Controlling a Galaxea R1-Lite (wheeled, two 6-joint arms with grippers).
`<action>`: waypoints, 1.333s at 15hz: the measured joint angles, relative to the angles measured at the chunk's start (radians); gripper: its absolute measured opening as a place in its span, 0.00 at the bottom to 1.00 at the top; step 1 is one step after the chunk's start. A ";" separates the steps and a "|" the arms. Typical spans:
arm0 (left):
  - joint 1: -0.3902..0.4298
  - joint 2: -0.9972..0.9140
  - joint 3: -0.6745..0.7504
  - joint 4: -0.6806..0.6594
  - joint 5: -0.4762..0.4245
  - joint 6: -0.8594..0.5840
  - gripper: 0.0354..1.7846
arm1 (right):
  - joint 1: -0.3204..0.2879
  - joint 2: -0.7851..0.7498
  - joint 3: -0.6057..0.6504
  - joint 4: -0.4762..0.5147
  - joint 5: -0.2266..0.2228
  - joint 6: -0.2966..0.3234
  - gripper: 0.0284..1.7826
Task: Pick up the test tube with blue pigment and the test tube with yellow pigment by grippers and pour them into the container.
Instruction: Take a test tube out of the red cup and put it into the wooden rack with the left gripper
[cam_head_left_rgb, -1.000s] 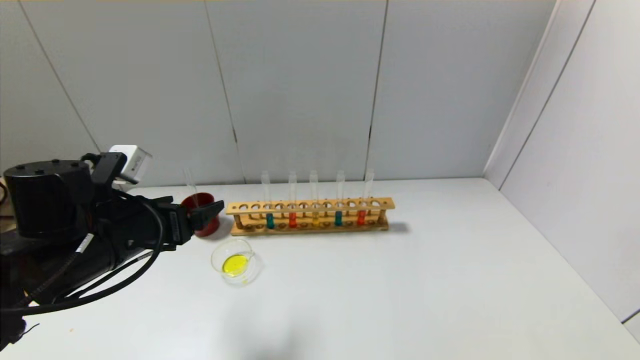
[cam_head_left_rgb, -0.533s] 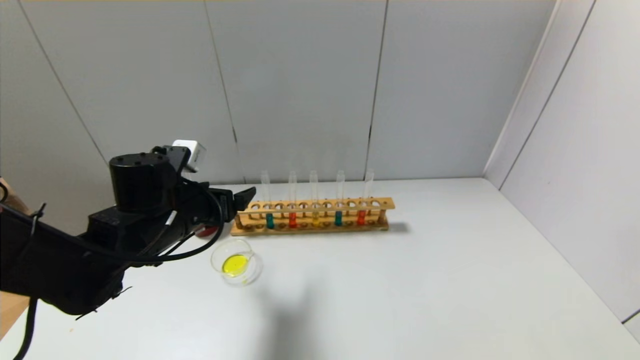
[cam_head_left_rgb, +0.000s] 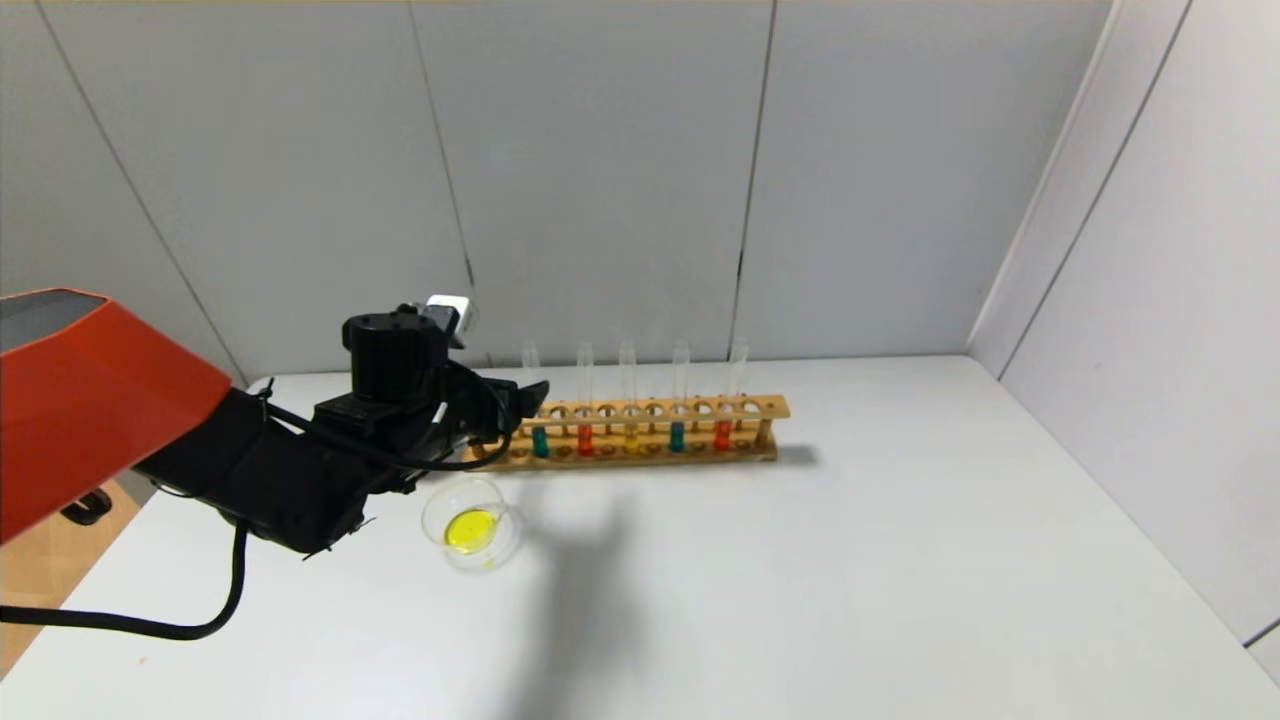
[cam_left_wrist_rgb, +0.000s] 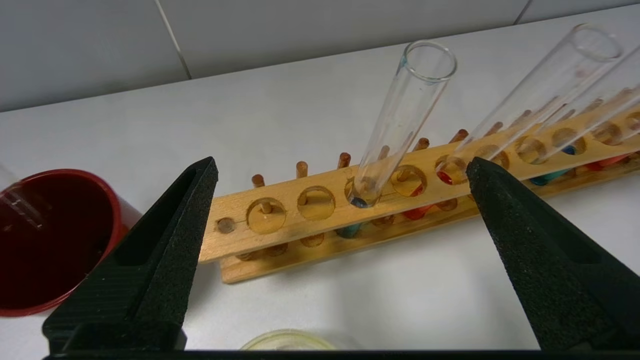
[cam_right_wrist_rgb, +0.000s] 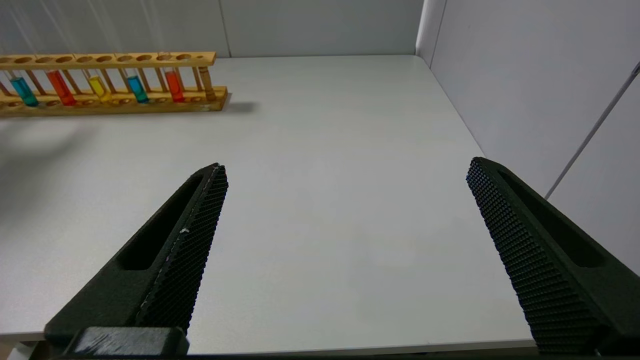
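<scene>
White table (cam_head_left_rgb: 850, 560) enclosed by grey wall panels (cam_head_left_rgb: 600, 170); wooden test-tube rack (cam_head_left_rgb: 625, 432) near the far edge; left gripper (cam_left_wrist_rgb: 340, 180) jaws apart before it; right gripper (cam_right_wrist_rgb: 345, 175) jaws apart.

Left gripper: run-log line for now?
left gripper: open, empty, at rack end | blue tube: racked between jaws | dish: yellow liquid | right gripper: open, parked

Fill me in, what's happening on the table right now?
The left gripper is open and empty, lined up on the blue test tube at the near end of the wooden rack. The glass container already holds yellow liquid. The right gripper hangs open over bare table, away from the rack.
</scene>
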 joint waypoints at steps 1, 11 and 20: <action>0.000 0.021 -0.019 0.001 0.000 0.000 0.98 | 0.000 0.000 0.000 0.000 0.000 0.000 0.98; 0.000 0.116 -0.123 0.038 0.001 -0.001 0.92 | 0.000 0.000 0.000 0.000 0.000 0.000 0.98; -0.010 0.125 -0.141 0.047 0.000 -0.004 0.17 | 0.000 0.000 0.000 0.000 0.000 0.000 0.98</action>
